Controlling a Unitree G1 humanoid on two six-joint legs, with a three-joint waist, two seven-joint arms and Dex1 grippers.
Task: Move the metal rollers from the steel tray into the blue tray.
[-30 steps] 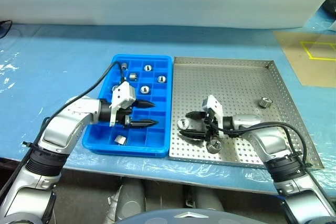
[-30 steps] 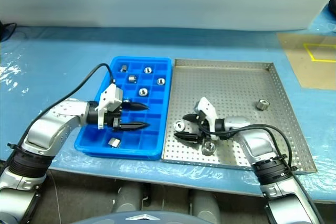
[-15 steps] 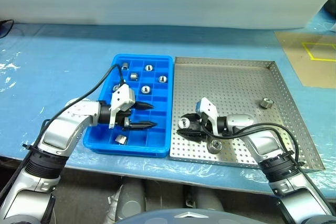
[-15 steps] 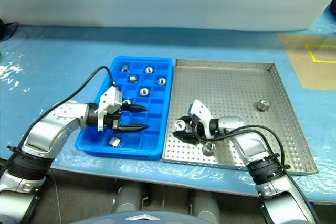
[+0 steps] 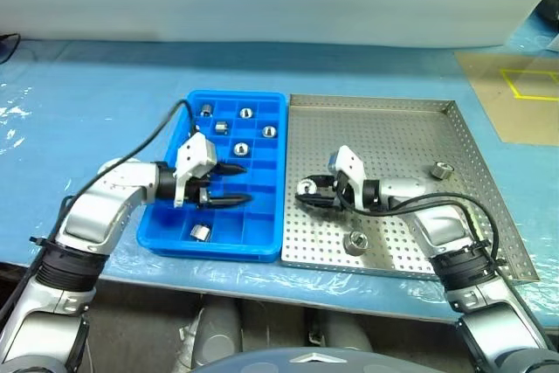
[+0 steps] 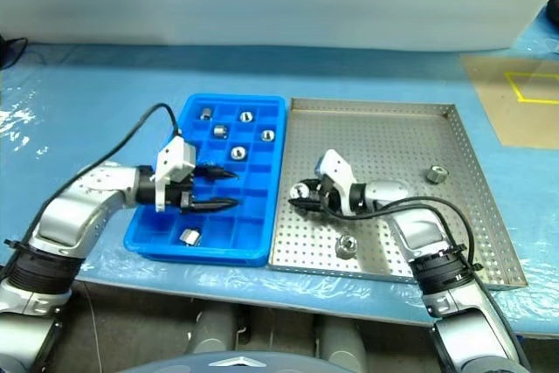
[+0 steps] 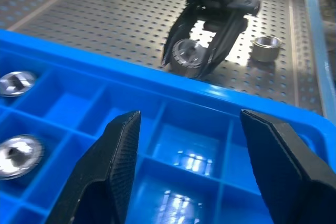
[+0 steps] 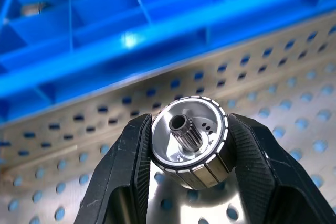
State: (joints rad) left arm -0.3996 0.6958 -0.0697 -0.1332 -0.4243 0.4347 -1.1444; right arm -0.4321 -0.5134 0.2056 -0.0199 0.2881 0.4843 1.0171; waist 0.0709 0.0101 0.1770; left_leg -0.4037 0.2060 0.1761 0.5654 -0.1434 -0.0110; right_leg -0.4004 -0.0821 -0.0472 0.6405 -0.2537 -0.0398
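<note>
Right gripper (image 8: pixel 188 153): we see its two black fingers (image 8: pixel 128 177) pinched on a metal roller (image 8: pixel 190 148), ribbed rim, centre hub with a small toothed shaft facing the camera. It is held over the steel tray (image 5: pixel 393 141), near the tray's edge next to the blue tray (image 5: pixel 262 242). From the head views the roller's round face shows plainly at the fingertips, but we can't tell whether it clears the perforated floor.

Left gripper (image 7: pixel 189 145): fingers spread, nothing between them, hovering over empty compartments of the blue tray. Its wrist view also catches the right gripper with its roller past the blue rim.

Two rollers lie loose on the steel tray: one (image 5: pixel 355 242) just beside the right gripper, one (image 5: pixel 442 170) near the far right rim. Blue tray holds several rollers in separate cells, e.g. (image 5: pixel 200 232); some sit behind the left gripper, count unclear.

No readable markings anywhere.
</note>
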